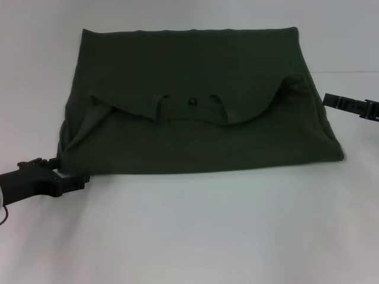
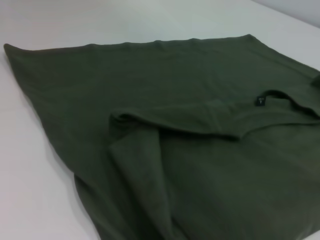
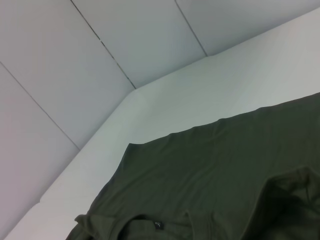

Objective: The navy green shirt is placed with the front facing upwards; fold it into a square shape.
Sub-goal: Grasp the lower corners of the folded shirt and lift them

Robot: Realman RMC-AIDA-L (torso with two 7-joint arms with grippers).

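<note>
The navy green shirt (image 1: 195, 100) is laid half-folded on the table (image 1: 189, 236); the left gripper (image 1: 71, 177) is held at its near corner, perhaps to take it, the right gripper (image 1: 349, 106) just beside its other edge; neither grips the cloth.

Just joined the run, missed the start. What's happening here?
The robot is folding a green shirt on the white table. The shirt lies partly folded, plain side up, with the collar edge and its small label across the middle, a wide rectangle rather than a square. The left tool is at the shirt's near left corner; the right tool is at its right edge. Neither one grips cloth.
</note>
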